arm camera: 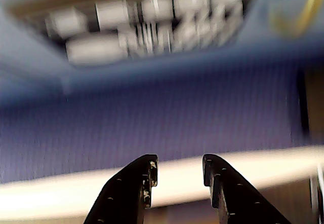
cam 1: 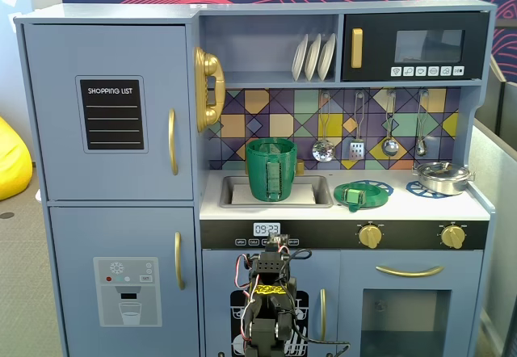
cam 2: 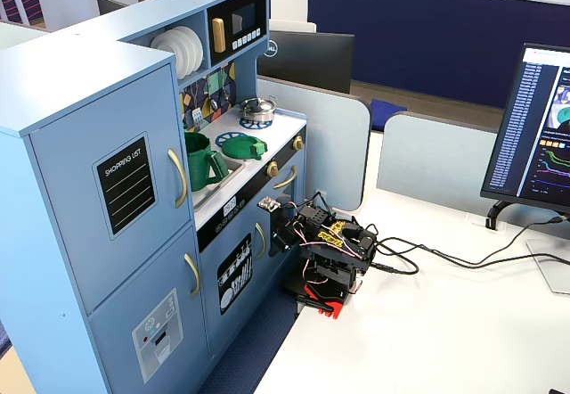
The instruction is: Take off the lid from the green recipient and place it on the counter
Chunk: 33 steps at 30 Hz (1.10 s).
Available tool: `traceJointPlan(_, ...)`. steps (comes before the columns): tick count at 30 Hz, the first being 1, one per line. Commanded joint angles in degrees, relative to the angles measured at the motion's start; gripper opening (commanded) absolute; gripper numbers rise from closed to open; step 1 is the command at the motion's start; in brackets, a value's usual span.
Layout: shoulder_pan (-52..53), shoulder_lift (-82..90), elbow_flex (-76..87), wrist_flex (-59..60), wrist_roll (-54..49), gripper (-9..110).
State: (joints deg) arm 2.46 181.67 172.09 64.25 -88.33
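Nearest to us, in the wrist view, the gripper [arm camera: 179, 173] shows two black fingers spread apart, a clear gap between the tips, nothing held. Behind them we see only a blurred blue surface, a dark panel with white shapes, a gold handle and a pale band; we cannot tell more from that view.

In both fixed views the arm [cam 1: 269, 308] sits folded low in front of the toy kitchen's lower cabinets, below the control strip, well apart from the counter. In a fixed view from the side we see it standing at the edge of a white table [cam 2: 463, 323], its cables trailing right toward a monitor [cam 2: 534, 127].

Further back, on the counter [cam 1: 404, 205], we note the lid [cam 1: 360, 193] lying flat on the worktop just right of the sink, its strap handle toward the front. It is off the green recipient [cam 1: 271, 169], which stands upright in the recessed sink [cam 1: 323, 195] with its mouth open and the ribbed panel facing us. Lid and recipient are near each other but apart.

Farther right on the counter sits a silver pot [cam 1: 442, 177] with its lid on, over a blue burner ring.

Farthest, we see utensils [cam 1: 355, 135] hanging on the tiled backsplash, white plates [cam 1: 313, 56] on the shelf above, and a microwave [cam 1: 416, 46] at upper right.
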Motion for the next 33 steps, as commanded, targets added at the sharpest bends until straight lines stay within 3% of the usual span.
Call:
traceJointPlan(1, -0.97, 0.35, -0.53, 7.12, 4.66, 4)
traceJointPlan(4, -1.05, 0.35, -0.53, 15.12, -0.09, 4)
traceJointPlan(10, -0.97, 0.35, -0.44, 23.29, 2.99, 5)
traceJointPlan(33, -0.62, 0.44, -0.44, 23.55, 1.76, 5)
